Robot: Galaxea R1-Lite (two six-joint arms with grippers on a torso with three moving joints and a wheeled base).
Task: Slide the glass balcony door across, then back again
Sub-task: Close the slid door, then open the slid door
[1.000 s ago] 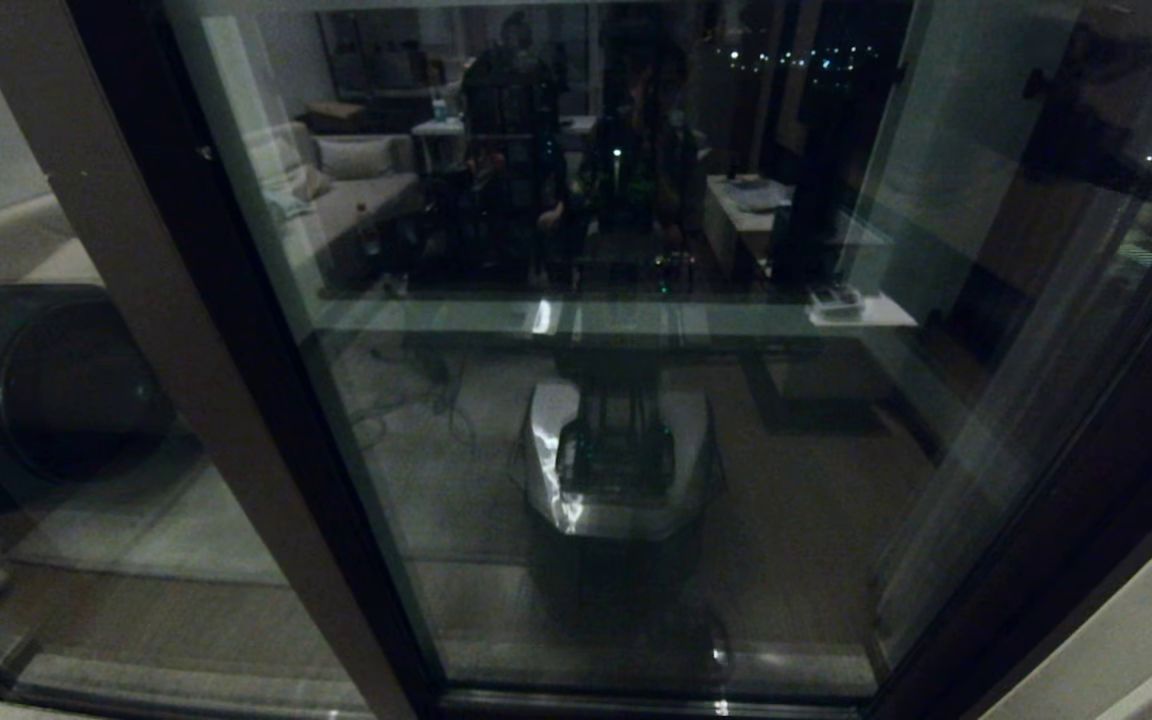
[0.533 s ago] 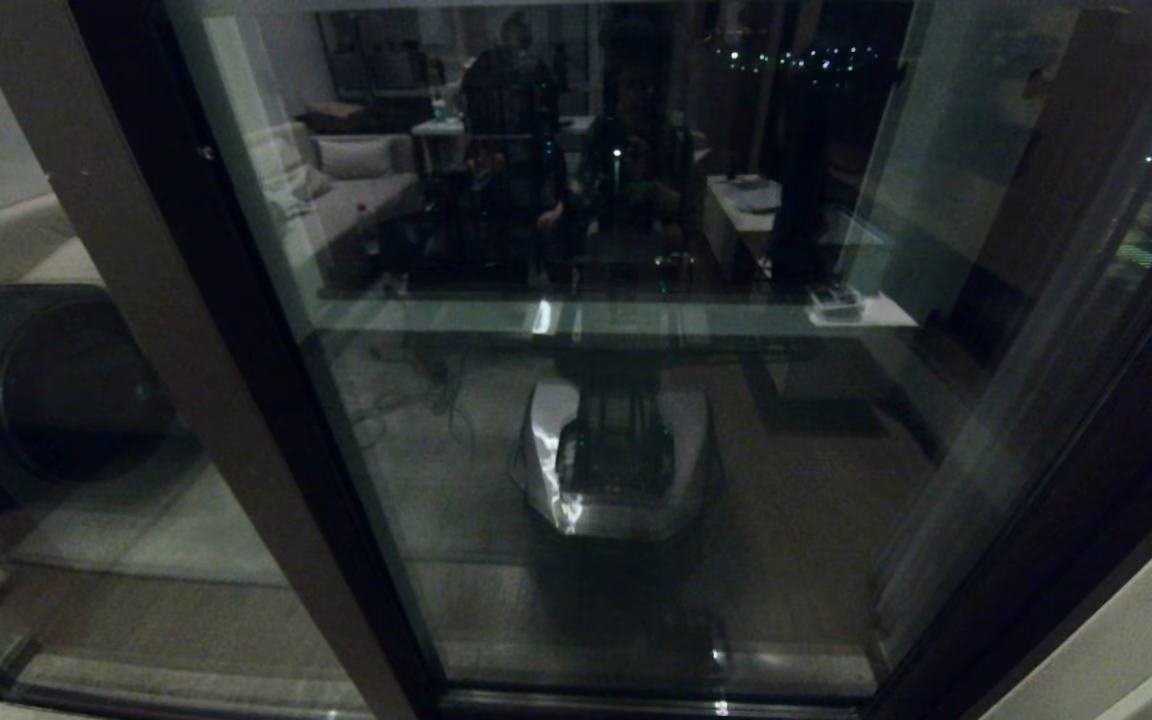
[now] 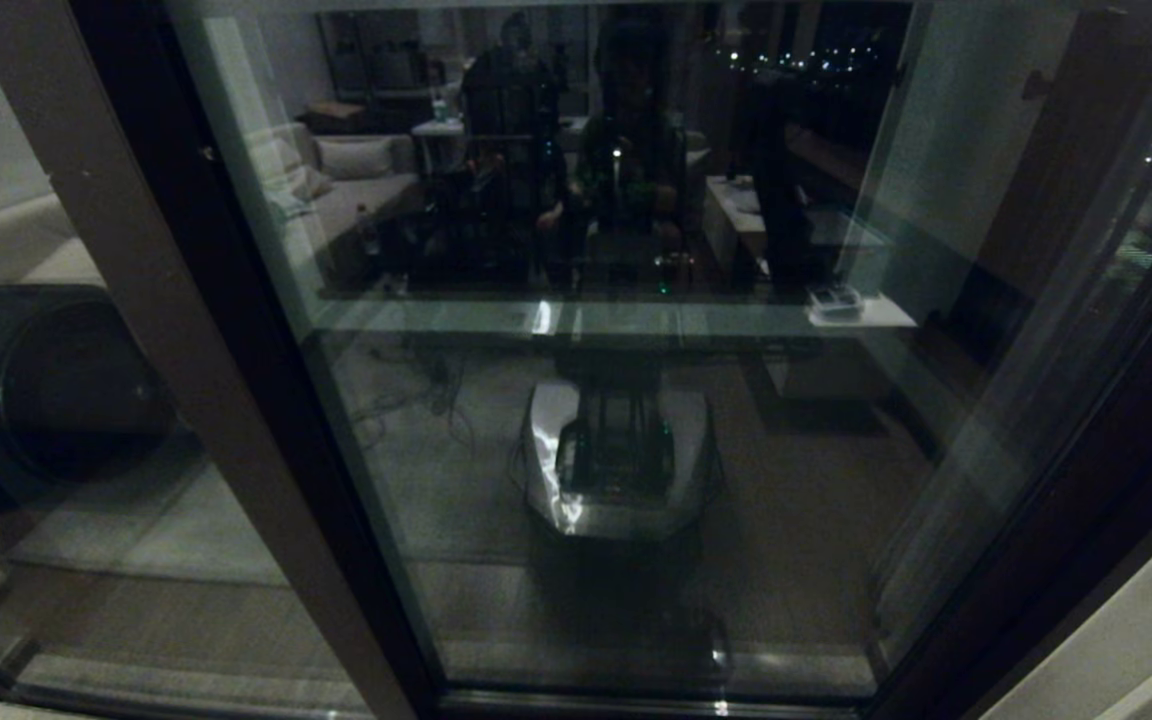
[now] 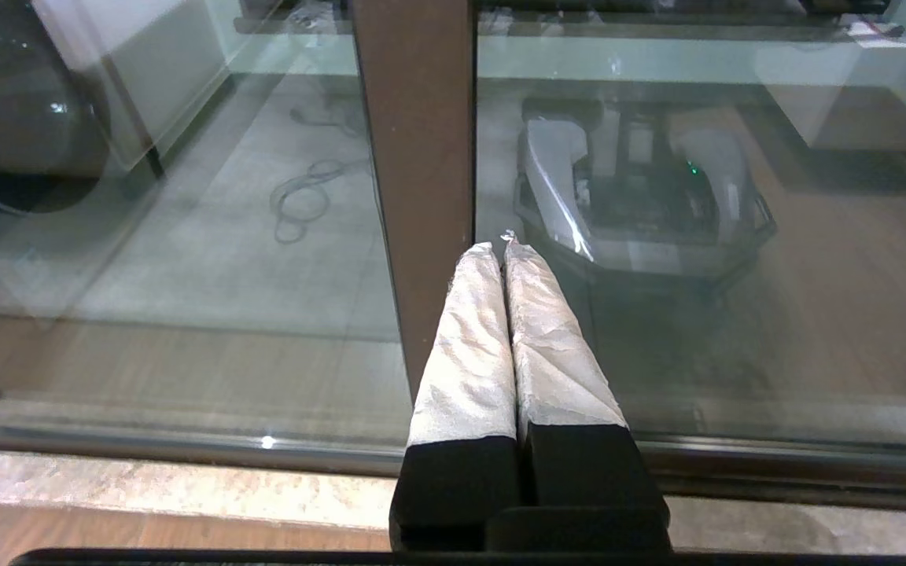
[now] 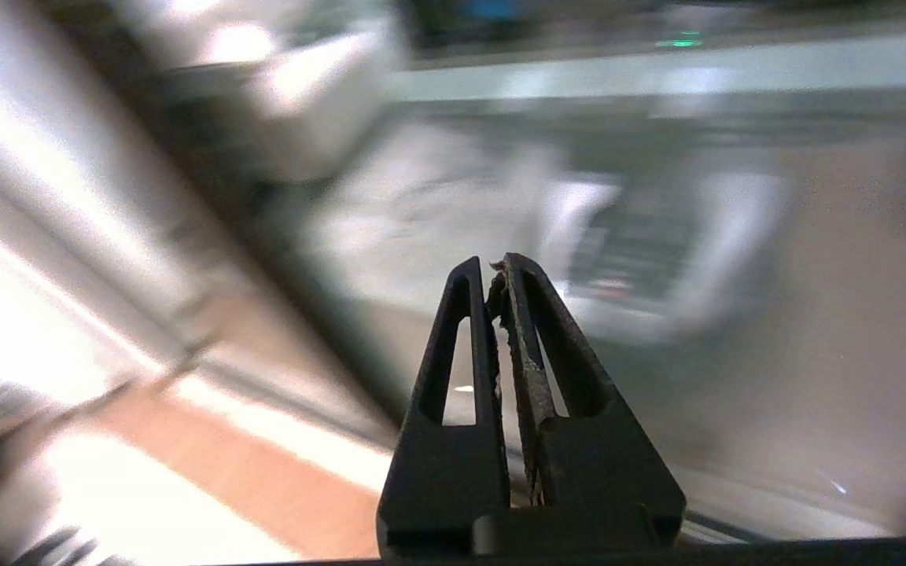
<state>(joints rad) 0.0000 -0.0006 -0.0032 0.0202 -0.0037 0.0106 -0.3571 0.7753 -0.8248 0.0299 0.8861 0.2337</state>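
Observation:
The glass balcony door (image 3: pixel 636 480) fills the head view, a tall pane in a dark brown frame. Its brown left stile (image 3: pixel 126 300) slants from top left down to the bottom middle, and a dark right stile (image 3: pixel 1086 420) closes the far side. No slot handle shows. Neither gripper appears in the head view. In the left wrist view my left gripper (image 4: pixel 498 248) is shut, empty, its white-wrapped fingertips just in front of the brown stile (image 4: pixel 414 141). In the blurred right wrist view my right gripper (image 5: pixel 495 263) is shut on nothing, pointing at the glass near a dark frame bar (image 5: pixel 296 314).
The pane mirrors the room and my own base (image 3: pixel 616 470). A dark round appliance (image 3: pixel 56 390) stands behind the glass at left. The floor track (image 4: pixel 185 448) and a pale stone sill (image 4: pixel 146 487) run along the bottom. A light wall (image 3: pixel 1136 640) borders the right.
A dark arm-like shape at the upper right of the head view has gone from view. A dark vertical reflection in the glass has shifted left. The door frame stays in place.

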